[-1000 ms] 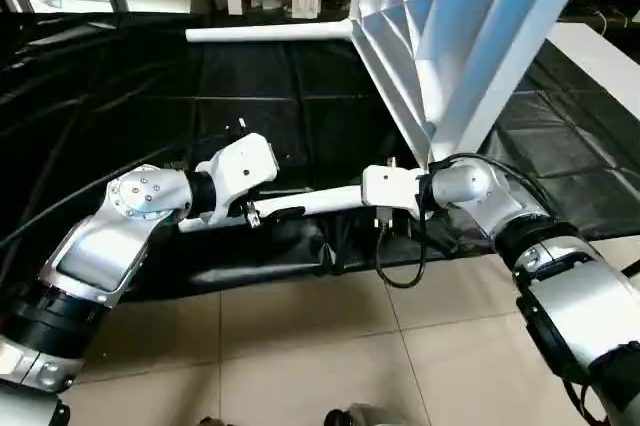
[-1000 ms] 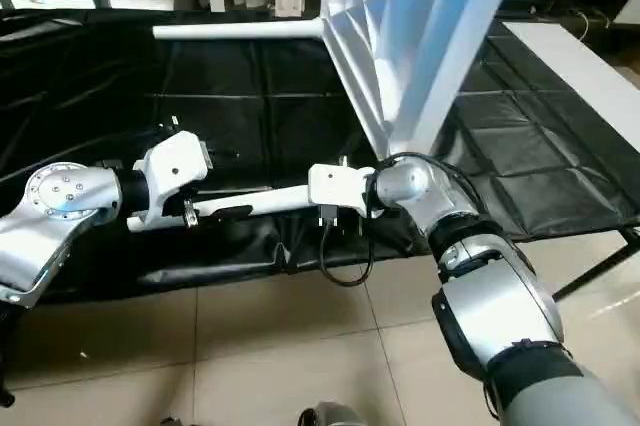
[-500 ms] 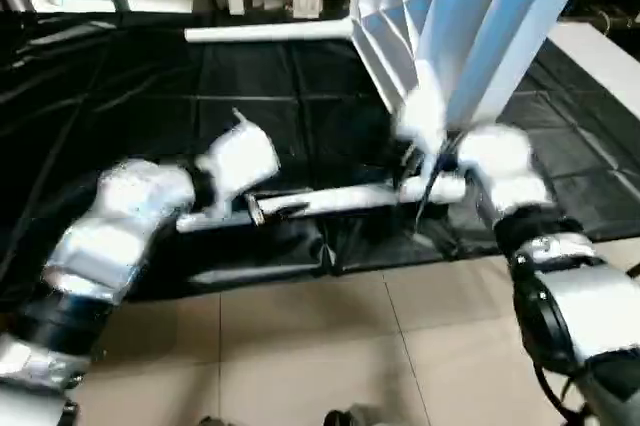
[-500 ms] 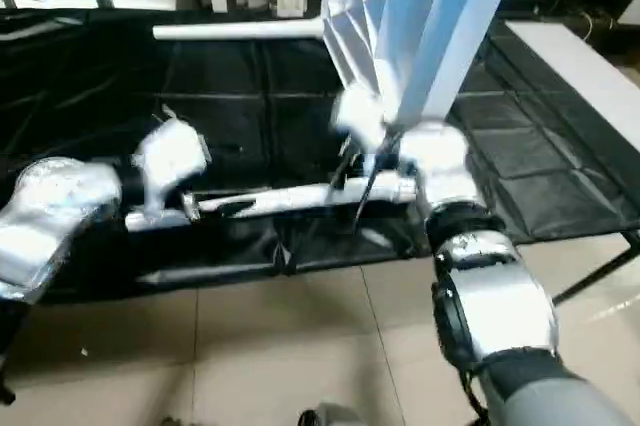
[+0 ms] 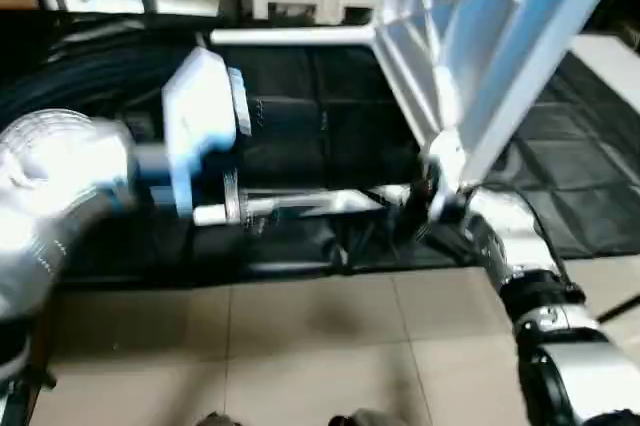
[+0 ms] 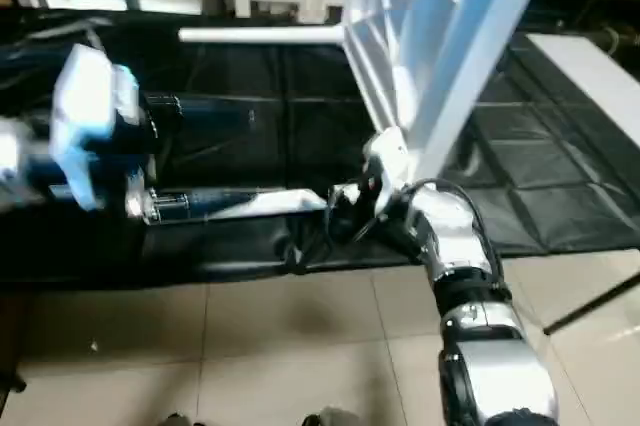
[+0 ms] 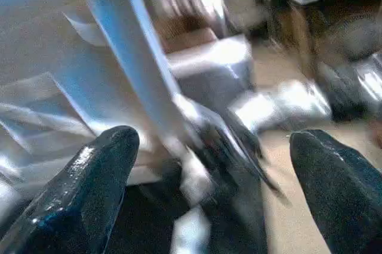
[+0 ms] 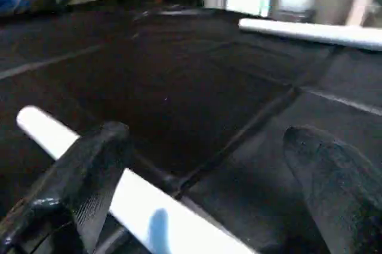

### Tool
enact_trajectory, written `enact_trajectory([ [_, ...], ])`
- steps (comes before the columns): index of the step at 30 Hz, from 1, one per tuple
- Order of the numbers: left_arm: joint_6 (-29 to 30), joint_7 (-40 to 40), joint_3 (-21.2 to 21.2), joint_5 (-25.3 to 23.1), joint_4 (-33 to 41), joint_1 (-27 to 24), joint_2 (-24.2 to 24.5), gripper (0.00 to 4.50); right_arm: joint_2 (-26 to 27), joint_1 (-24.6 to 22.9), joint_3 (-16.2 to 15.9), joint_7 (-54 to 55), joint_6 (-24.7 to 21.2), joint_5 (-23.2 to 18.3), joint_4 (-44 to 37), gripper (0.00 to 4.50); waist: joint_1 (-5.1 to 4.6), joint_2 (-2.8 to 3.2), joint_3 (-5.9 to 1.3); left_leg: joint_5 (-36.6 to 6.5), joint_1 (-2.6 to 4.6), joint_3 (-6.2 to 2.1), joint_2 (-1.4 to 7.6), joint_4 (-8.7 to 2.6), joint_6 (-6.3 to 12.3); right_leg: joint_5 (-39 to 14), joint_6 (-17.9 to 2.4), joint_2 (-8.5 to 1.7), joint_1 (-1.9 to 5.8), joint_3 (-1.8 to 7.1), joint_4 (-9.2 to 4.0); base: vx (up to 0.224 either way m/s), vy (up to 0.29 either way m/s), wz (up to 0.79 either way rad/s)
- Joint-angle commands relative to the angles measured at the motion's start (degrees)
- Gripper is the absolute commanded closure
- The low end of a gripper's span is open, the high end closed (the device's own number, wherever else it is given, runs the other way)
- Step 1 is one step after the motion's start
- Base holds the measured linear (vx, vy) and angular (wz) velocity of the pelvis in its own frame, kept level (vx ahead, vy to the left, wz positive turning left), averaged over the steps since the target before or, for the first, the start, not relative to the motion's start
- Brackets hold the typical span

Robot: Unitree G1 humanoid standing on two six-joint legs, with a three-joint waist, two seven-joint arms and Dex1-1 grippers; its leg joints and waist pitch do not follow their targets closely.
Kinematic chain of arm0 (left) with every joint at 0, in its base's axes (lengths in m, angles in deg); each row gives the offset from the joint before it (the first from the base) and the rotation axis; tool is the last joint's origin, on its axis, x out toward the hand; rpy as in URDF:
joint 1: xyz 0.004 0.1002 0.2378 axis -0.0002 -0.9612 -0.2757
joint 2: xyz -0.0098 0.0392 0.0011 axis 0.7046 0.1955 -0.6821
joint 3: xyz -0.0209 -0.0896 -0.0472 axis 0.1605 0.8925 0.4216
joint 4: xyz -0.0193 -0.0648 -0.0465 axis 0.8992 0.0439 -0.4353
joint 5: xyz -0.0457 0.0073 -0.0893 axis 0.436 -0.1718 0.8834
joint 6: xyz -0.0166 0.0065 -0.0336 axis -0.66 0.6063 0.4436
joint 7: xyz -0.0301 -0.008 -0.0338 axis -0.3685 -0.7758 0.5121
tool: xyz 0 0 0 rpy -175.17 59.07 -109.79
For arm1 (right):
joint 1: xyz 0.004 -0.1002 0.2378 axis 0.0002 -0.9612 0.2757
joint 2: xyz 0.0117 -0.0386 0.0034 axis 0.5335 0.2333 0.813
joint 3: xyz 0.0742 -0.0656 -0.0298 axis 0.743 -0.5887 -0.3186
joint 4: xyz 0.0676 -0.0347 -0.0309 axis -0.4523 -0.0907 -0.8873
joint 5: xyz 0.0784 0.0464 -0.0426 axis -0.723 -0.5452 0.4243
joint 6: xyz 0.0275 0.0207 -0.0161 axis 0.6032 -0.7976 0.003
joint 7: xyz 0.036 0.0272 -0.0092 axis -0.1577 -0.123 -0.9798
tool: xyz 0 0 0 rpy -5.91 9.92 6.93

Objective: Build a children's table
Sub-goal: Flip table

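Black sheeting covers the tabletop point(image 5: 300, 96). At upper right the table top point(image 5: 440, 56) stands tilted with legs fitted; one leg point(image 5: 300, 208) lies mid-frame, fitted at the near corner. Left end effector point(image 7: 215, 188) and right end effector point(image 8: 203, 182) gape wide, empty.

left hand point(image 7: 209, 164) fingers spread wide, arm raised | right hand point(image 8: 203, 194) fingers wide apart; forearm reaching forward
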Motion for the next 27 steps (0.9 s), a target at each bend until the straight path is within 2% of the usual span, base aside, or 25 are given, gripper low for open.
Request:
enact_trajectory([
  [1, 0.1, -2.5, 1.3, 0.1, -0.9, 5.5, -0.2, 0.00, 0.8, -1.7, -0.9, 2.3, -2.5, 0.2, -1.9, 0.00, -0.07, 1.23, -4.92, 0.6, -0.18, 0.57, -0.32, -3.21, -0.34, 5.3, -11.0, -4.41, 6.00, 3.52, -3.67, 0.000, 0.000, 0.00],
  [2, 0.1, -2.6, 1.3, 0.1, -0.9, 5.7, -0.2, 0.00, 0.8, -1.7, -0.9, 2.4, -2.6, 0.3, -1.9, 0.00, -0.05, 1.12, -4.94, -0.2, -0.03, 0.60, -0.32, -3.13, -0.78, 3.9, -10.6, -4.62, 6.10, 3.52, -3.91, 0.000, 0.000, 0.00],
  [3, 0.4, -2.6, 1.3, 0.9, -1.7, 8.8, -0.5, 0.00, 0.9, -1.8, -1.2, 5.0, -3.6, 1.3, -1.7, 0.00, 0.00, 1.14, -4.94, -0.1, -0.08, 0.55, -0.39, -3.20, -0.95, 3.7, -10.4, -4.68, 6.23, 3.61, -4.06, 0.000, 0.000, 0.00],
  [4, 0.5, -2.6, 1.3, 1.1, -2.0, 9.7, -0.7, 0.00, 0.8, -1.8, -1.3, 5.7, -4.2, 1.5, -1.6, 0.00, 0.02, 1.11, -4.96, 0.2, -0.12, 0.56, -0.44, -3.13, -1.10, 3.6, -10.3, -4.64, 6.26, 3.65, -3.97, 0.000, 0.000, 0.00],
  [6, 0.5, -2.5, 1.4, 1.3, -2.3, 11.2, -1.1, 0.00, 0.6, -2.5, -1.7, 7.5, -6.1, 2.4, -2.6, 0.00, 0.16, 1.43, -5.16, 2.2, -0.25, 0.50, -0.48, -3.08, -1.24, 6.6, -10.3, -4.50, 6.34, 3.60, -3.59, 0.000, 0.000, 0.00],
  [9, -1.0, -3.6, 1.3, -0.2, -3.3, 13.4, -2.7, 0.00, -0.3, -5.4, -3.8, 7.3, -9.0, 3.9, -6.6, 0.00, 0.36, 1.56, -5.35, 4.0, -0.23, 0.43, -0.53, -3.02, -0.92, 11.3, -10.6, -4.29, 6.54, 3.45, -3.33, 0.000, 0.000, 0.00],
  [11, -1.4, -4.2, 1.3, -0.7, -3.7, 13.9, -3.0, 0.00, -0.3, -6.3, -4.1, 6.9, -10.0, 3.9, -7.9, 0.00, 0.37, 1.49, -5.44, 4.2, -0.18, 0.38, -0.44, -3.02, -0.39, 13.1, -10.9, -4.40, 6.60, 3.40, -3.25, 0.000, 0.000, 0.00],
  [12, -2.0, -4.9, 1.1, -1.4, -4.2, 14.5, -3.2, 0.00, -0.4, -7.1, -4.5, 6.8, -10.8, 3.8, -9.0, 0.00, 0.38, 1.34, -5.34, 3.5, -0.35, 0.40, -0.46, -3.07, -0.27, 12.3, -10.8, -4.49, 6.71, 3.44, -3.42, 0.000, 0.000, 0.00],
  [14, -4.3, -6.5, 0.4, -4.6, -5.6, 16.5, -3.1, 0.00, -0.7, -8.7, -5.6, 6.8, -10.9, 4.3, -10.5, 0.00, 0.44, 1.41, -5.28, 2.6, -0.23, 0.37, -0.36, -3.12, -0.27, 10.5, -10.5, -4.53, 6.61, 3.38, -3.62, 0.000, 0.000, 0.00],
  [16, -5.4, -7.2, 0.0, -6.0, -6.7, 18.1, -3.2, 0.00, -0.9, -9.1, -6.0, 7.0, -10.8, 4.7, -10.8, 0.00, 0.41, 1.23, -5.24, 2.4, -0.22, 0.35, -0.34, -3.12, -0.34, 9.2, -10.0, -4.64, 6.65, 3.41, -3.70, 0.000, 0.000, 0.00],
  [17, -5.2, -7.7, -0.5, -6.7, -8.8, 21.6, -3.5, 0.00, -0.9, -9.2, -6.5, 7.5, -11.5, 5.0, -10.9, 0.00, 0.41, 1.00, -5.20, 2.3, -0.16, 0.42, -0.36, -3.15, -0.56, 8.4, -10.0, -4.65, 6.57, 3.42, -3.81, 0.000, 0.000, 0.00],
  [18, -5.6, -7.2, -1.2, -7.6, -9.7, 23.2, -3.1, 0.00, -0.9, -9.2, -6.8, 7.6, -11.7, 5.3, -10.8, 0.00, 0.52, 1.21, -5.27, 2.6, -0.08, 0.38, -0.36, -3.11, -0.60, 8.5, -10.0, -4.66, 6.50, 3.38, -3.64, 0.000, 0.000, 0.00],
  [21, -6.4, -6.1, -2.4, -9.5, -11.6, 25.4, -2.4, 0.00, -0.9, -9.4, -7.4, 8.0, -12.6, 5.8, -11.5, 0.00, 0.42, 1.26, -5.07, 2.2, -0.23, 0.25, -0.34, -3.21, -0.93, 8.1, -10.1, -4.80, 6.66, 3.42, -3.79, 0.000, 0.000, 0.00],
  [22, -7.9, -5.5, -3.9, -12.0, -13.6, 26.5, -1.6, 0.00, -0.9, -9.6, -7.6, 8.5, -13.2, 6.0, -12.1, 0.00, 0.45, 1.26, -5.04, 2.2, -0.20, 0.24, -0.37, -3.20, -0.77, 8.0, -9.8, -4.77, 6.61, 3.41, -3.91, 0.000, 0.000, 0.00],
  [23, -11.2, -4.5, -6.1, -16.1, -16.8, 26.7, -0.1, 0.00, -1.0, -9.9, -7.9, 8.9, -13.6, 6.2, -12.8, 0.00, 0.43, 1.45, -5.01, 2.0, -0.10, 0.19, -0.32, -3.23, -0.85, 7.5, -9.4, -4.77, 6.49, 3.37, -3.97, 0.000, 0.000, 0.00],
  [27, -16.5, -4.4, -8.5, -21.8, -21.4, 25.1, 1.4, 0.00, -1.1, -10.6, -8.5, 9.3, -13.9, 6.2, -13.9, 0.00, 0.44, 1.68, -5.14, 1.2, -0.10, 0.13, -0.22, -3.28, -1.48, 6.3, -8.6, -4.93, 6.57, 3.42, -4.00, 0.000, 0.000, 0.00],
])
